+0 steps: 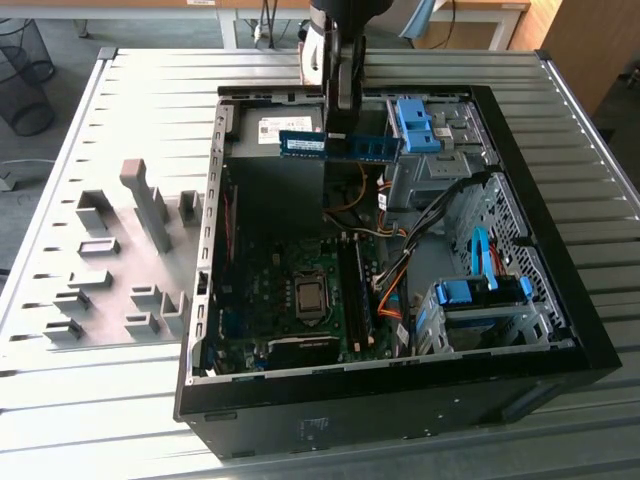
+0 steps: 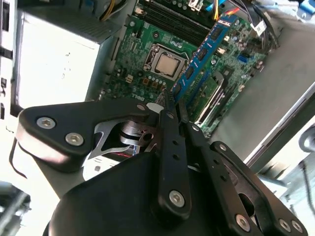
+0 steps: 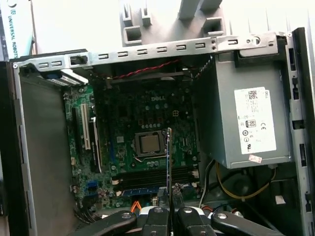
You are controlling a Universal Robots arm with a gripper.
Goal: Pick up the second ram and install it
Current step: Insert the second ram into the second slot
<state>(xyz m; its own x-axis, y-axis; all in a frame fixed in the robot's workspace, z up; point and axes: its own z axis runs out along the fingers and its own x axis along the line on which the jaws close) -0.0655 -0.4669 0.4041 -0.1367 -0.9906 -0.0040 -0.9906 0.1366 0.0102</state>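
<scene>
The second ram (image 1: 372, 148), a thin blue-green stick with dark chips, hangs level above the back of the open computer case (image 1: 560, 330). My gripper (image 1: 338, 135) is shut on its middle, coming down from above. In the second wrist view the stick (image 2: 204, 51) runs out from between the black fingers (image 2: 170, 123), over the green motherboard (image 2: 147, 69). In the first wrist view I see the stick (image 3: 169, 157) edge-on, standing above the long memory slots (image 3: 152, 174) beside the processor socket (image 3: 149, 143). The slots (image 1: 352, 290) lie well below and nearer than the stick.
The grey power supply (image 3: 246, 123) fills one back corner of the case. Blue drive brackets (image 1: 480, 295) and orange and black cables (image 1: 390, 280) sit at the exterior view's right. Grey fixture blocks (image 1: 130, 260) stand on the slatted table (image 1: 100, 400) at the left.
</scene>
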